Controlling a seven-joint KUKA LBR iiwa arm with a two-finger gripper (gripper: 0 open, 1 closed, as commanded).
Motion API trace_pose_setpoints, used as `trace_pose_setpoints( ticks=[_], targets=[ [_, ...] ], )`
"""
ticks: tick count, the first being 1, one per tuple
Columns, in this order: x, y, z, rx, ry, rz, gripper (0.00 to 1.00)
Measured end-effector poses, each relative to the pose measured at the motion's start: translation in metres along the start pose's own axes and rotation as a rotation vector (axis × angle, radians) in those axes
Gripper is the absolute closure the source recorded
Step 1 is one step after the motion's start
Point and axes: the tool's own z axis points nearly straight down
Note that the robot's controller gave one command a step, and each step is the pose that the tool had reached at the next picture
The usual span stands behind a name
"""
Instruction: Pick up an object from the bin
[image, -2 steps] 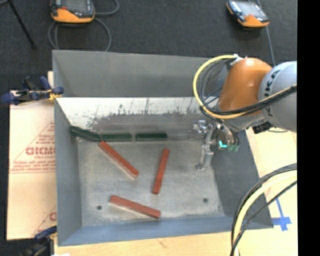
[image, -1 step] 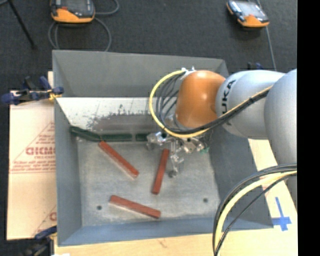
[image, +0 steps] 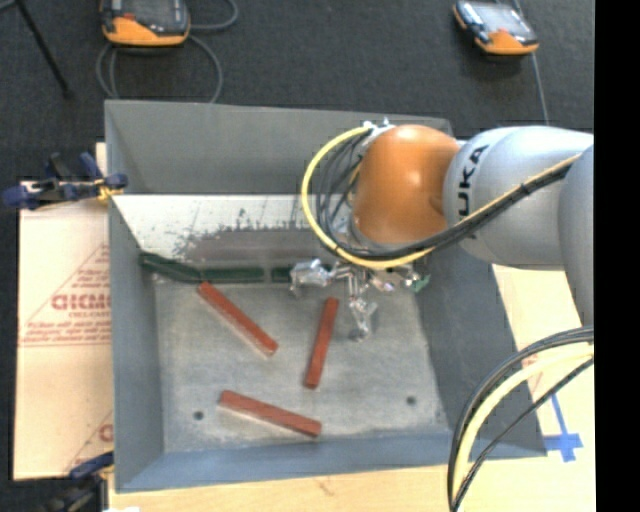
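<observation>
My gripper (image: 360, 318) hangs low over the back right part of the bin floor, metal fingers pointing down beneath the orange wrist cover. Just left of the fingers lies a red-brown stick (image: 321, 342), nearly upright in the view, its top end close to them; nothing shows between the fingers. A second red-brown stick (image: 236, 318) lies slanted further left. A third (image: 270, 413) rests near the front wall. A dark green bent rod (image: 215, 270) lies along the back wall.
The bin's walls rise steeply on all sides. The arm and its yellow cable loop cover the bin's back right corner.
</observation>
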Motion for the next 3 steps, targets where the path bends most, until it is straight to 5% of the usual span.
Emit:
trace_pose_setpoints(
  ticks=[1,2,3],
  targets=[
    [-0.008,0.002,0.029,0.001,-0.001,-0.429,0.0],
    [-0.009,0.003,0.029,-0.001,-0.003,-0.424,1.0],
    [-0.004,0.03,-0.156,0.001,-0.002,-0.731,1.0]
  ],
)
